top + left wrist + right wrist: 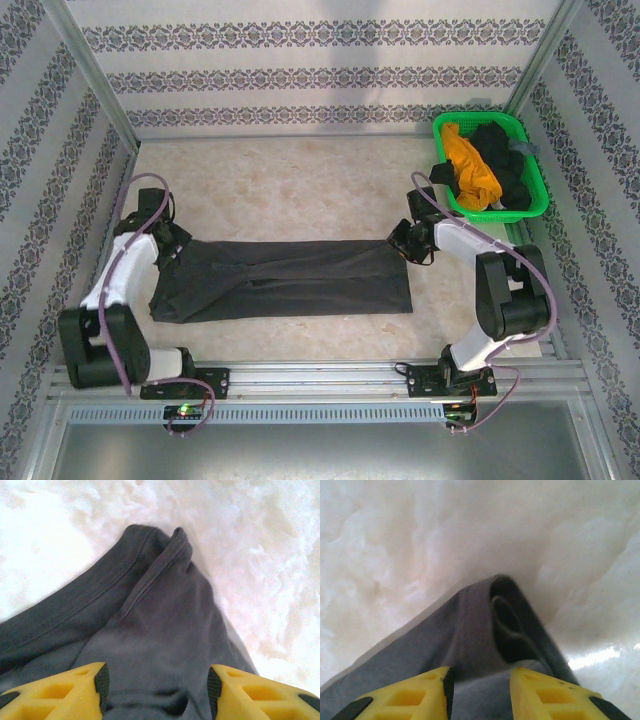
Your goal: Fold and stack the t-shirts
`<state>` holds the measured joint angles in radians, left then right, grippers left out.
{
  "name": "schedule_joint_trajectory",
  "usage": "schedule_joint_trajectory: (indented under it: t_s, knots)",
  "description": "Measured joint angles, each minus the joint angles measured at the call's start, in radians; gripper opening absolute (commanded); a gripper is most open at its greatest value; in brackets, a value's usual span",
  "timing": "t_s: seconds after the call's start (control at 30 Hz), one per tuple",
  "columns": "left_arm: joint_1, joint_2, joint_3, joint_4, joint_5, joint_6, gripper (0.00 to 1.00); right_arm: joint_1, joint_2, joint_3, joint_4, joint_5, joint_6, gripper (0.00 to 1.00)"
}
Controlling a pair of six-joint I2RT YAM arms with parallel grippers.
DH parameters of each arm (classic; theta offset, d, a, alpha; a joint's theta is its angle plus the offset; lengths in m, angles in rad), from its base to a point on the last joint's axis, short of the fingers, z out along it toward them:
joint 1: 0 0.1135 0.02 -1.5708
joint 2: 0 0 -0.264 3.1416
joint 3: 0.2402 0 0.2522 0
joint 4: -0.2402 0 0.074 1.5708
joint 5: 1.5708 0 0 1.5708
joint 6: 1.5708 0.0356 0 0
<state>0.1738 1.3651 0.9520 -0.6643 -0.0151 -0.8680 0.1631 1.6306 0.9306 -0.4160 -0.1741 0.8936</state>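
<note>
The large charcoal-grey t-shirt lies as a long folded strip across the middle of the table. My left gripper is at its left end. In the left wrist view the cloth puckers between the yellow fingers of my left gripper, which is part open over it. My right gripper is at the strip's far right corner. In the right wrist view the doubled layers fill the narrow gap of my right gripper, which is part open over them. A mustard-yellow t-shirt and a black t-shirt lie crumpled in the basket.
The bright green mesh basket stands at the back right corner, just behind the right arm. Patterned walls close in the back and both sides. A metal rail carrying the arm bases runs along the near edge. Bare marble-look tabletop lies behind the strip.
</note>
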Motion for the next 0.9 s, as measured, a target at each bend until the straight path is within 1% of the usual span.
schedule_joint_trajectory:
  t_s: [0.07, 0.17, 0.3, 0.37, 0.5, 0.67, 0.8, 0.9]
  knots:
    - [0.027, 0.077, 0.007, 0.037, 0.032, 0.013, 0.55, -0.018, 0.037, 0.007, 0.003, -0.002, 0.016, 0.37]
    - [0.055, 0.164, 0.012, 0.073, 0.072, 0.035, 0.52, -0.034, 0.089, 0.039, -0.004, -0.011, 0.039, 0.32]
    - [0.075, 0.254, 0.031, 0.088, 0.093, 0.053, 0.46, -0.035, 0.096, 0.058, -0.026, -0.002, 0.068, 0.34]
    - [0.084, 0.279, 0.031, 0.091, 0.095, 0.055, 0.46, -0.035, 0.076, 0.041, -0.034, 0.012, 0.077, 0.35]
    - [0.103, 0.287, 0.025, 0.095, 0.094, 0.058, 0.45, -0.037, -0.031, -0.011, -0.076, 0.029, 0.077, 0.32]
    - [0.103, 0.285, 0.024, 0.101, 0.094, 0.073, 0.45, -0.021, -0.124, -0.023, -0.105, 0.024, 0.097, 0.32]
    - [0.103, 0.280, 0.024, 0.101, 0.095, 0.084, 0.44, 0.000, -0.143, -0.081, -0.099, -0.008, 0.173, 0.32]
    - [0.103, 0.278, 0.023, 0.102, 0.098, 0.087, 0.44, -0.004, -0.119, -0.119, -0.089, -0.033, 0.237, 0.32]
